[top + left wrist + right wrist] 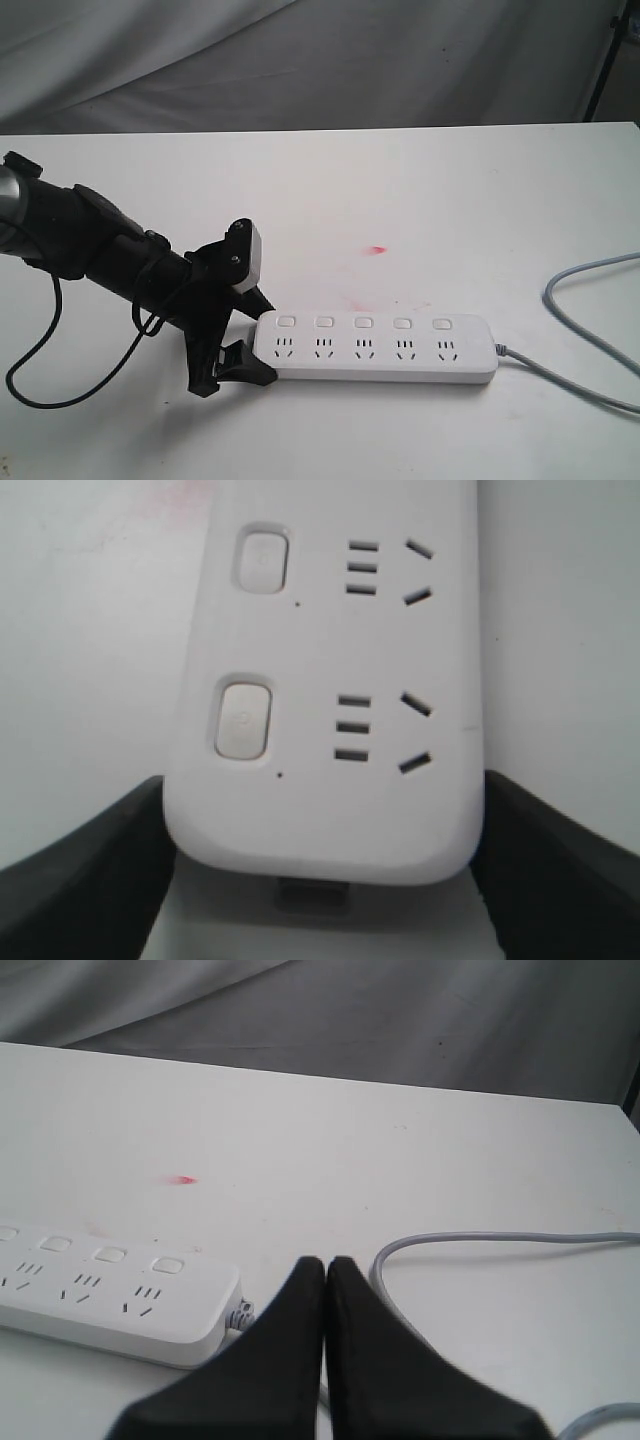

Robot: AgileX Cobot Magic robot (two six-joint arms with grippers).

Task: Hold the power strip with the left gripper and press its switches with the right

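a: what's the left arm [90, 240] like?
b: black, thick and tubular. in the exterior view it has a grey metallic segment [8, 198] at its nine o'clock end, and a loose black cable [40, 404] loops off toward seven o'clock.
a: and the left gripper [262, 335]?
b: black, with two angular jaws and a small white rounded module [250, 256] at about twelve o'clock.
a: the right gripper [325, 1265]?
b: two matte black fingers [280, 1360], broad at the base and tapering to narrow tips.

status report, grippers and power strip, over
left gripper clamped on power strip, end opposite the cord. right gripper shut, empty, beyond the cord end, not on the switches yet. strip flat on table, switches unobstructed.
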